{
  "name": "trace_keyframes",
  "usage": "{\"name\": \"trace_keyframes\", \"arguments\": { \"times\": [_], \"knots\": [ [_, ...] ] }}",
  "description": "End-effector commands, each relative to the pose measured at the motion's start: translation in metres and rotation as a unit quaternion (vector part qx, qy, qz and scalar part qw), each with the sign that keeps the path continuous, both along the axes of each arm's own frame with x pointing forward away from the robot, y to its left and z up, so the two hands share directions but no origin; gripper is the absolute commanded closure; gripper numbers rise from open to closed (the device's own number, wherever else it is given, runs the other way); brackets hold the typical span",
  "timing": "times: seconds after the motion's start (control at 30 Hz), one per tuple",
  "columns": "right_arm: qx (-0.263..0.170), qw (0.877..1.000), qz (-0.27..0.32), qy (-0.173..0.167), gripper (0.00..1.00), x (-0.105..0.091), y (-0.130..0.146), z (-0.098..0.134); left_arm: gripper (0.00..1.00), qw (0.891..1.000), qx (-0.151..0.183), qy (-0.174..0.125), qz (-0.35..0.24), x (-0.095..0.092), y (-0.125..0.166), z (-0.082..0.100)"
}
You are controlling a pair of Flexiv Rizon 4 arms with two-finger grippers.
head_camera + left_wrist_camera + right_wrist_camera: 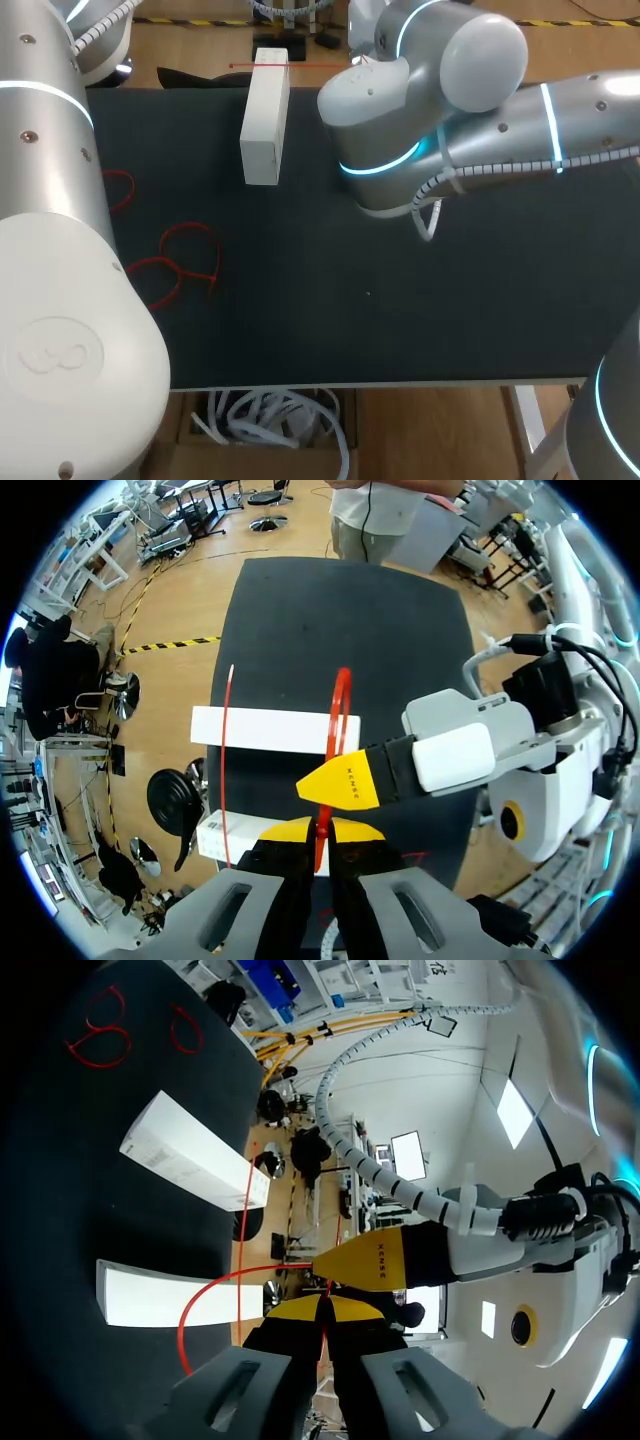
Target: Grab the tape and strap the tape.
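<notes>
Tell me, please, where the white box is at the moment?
In the head view, the white box sits at the table's far edge, left of centre, just left of the right arm; loose red loops lie nearer, on its left.

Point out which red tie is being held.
The tie pinched by left pincer and right pincer, near the box. The other ties lie loose on the table.
</notes>
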State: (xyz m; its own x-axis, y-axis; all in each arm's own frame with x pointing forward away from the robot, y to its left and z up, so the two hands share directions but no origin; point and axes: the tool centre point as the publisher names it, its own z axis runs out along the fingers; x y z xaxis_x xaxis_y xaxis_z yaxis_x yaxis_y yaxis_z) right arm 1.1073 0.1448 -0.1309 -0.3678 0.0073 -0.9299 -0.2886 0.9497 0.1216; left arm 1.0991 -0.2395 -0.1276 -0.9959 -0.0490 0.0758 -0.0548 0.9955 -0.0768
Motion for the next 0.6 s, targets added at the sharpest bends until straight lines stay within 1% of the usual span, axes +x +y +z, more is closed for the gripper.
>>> {"name": "trace_keyframes", "arguments": {
  "times": [0.03, 0.6],
  "knots": [
    [-0.002, 1.000, 0.003, 0.003, 1.00, -0.0009, -0.0002, 0.0035, 1.00, 1.000, 0.002, 0.002, 0.000, 0.0012, -0.0012, 0.0014],
    [-0.001, 1.000, 0.005, -0.001, 1.00, 0.0018, 0.0000, 0.0065, 1.00, 1.000, 0.002, 0.002, 0.000, 0.0012, -0.0012, 0.0014]
  ]
}}
